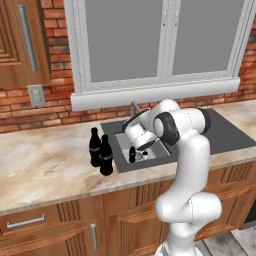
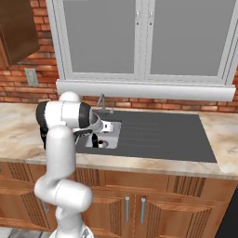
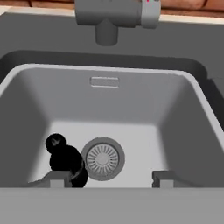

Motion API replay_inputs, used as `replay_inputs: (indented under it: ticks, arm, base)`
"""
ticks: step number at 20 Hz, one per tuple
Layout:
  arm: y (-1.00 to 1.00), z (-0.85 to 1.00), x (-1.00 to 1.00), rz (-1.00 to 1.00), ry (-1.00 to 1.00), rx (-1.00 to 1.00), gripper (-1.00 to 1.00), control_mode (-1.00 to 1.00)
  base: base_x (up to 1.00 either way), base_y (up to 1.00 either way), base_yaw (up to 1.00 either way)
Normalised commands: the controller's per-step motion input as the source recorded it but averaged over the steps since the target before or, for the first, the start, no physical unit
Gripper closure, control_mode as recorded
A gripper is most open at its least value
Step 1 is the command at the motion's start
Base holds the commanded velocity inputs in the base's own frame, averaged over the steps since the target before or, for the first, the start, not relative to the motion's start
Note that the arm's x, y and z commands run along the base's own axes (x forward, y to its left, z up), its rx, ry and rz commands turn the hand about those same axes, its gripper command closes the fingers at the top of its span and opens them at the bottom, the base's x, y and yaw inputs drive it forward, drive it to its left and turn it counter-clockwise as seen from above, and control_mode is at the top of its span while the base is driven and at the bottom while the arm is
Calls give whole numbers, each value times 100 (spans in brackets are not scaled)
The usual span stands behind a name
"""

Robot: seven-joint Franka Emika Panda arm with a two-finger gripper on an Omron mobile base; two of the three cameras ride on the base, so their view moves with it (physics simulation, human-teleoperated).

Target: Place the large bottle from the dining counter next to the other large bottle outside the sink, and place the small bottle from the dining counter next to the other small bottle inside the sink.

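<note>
1 small dark bottle (image 3: pixel 65 161) is seen upright on the basin floor, near the basin's left wall, just left of the round drain (image 3: pixel 102 158); in the hand view it reads black rather than amber. It lies lower than the left fingertip (image 3: pixel 54 178), not in contact with it. The gripper (image 3: pixel 107 179) is held above the basin with its jaws spread apart, nothing grasped between them. In the left base view 2 small items (image 1: pixel 132 154) are seen close together on the basin floor below the hand; whether they touch cannot be told.

The sink (image 1: pixel 227 134) is set into the counter (image 1: pixel 45 170) under the window (image 1: pixel 160 40), with the tap (image 3: pixel 114 17) at its rear edge.

2 large black bottles (image 1: pixel 100 152) are stood upright on the counter just beside the sink's left edge, next to each other, outside the sink.
</note>
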Motion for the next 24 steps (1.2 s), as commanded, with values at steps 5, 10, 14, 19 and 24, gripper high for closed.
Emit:
replay_inputs:
  ticks: [5, 10, 14, 19, 24]
  arm:
    - [-4, -8, -25, 0, -9, 0, -100, -100]
    - [-6, 3, -51, 0, -17, 0, -100, -100]
    - [-12, 12, -71, 1, -20, 0, -100, -100]
    - [-21, 10, -62, 0, -16, 0, -100, -100]
    - [-32, 8, -69, 0, -13, 0, -100, -100]
  base:
    - [0, 0, 0]
    - [0, 0, 0]
    - [0, 0, 0]
    - [0, 0, 0]
    - [0, 0, 0]
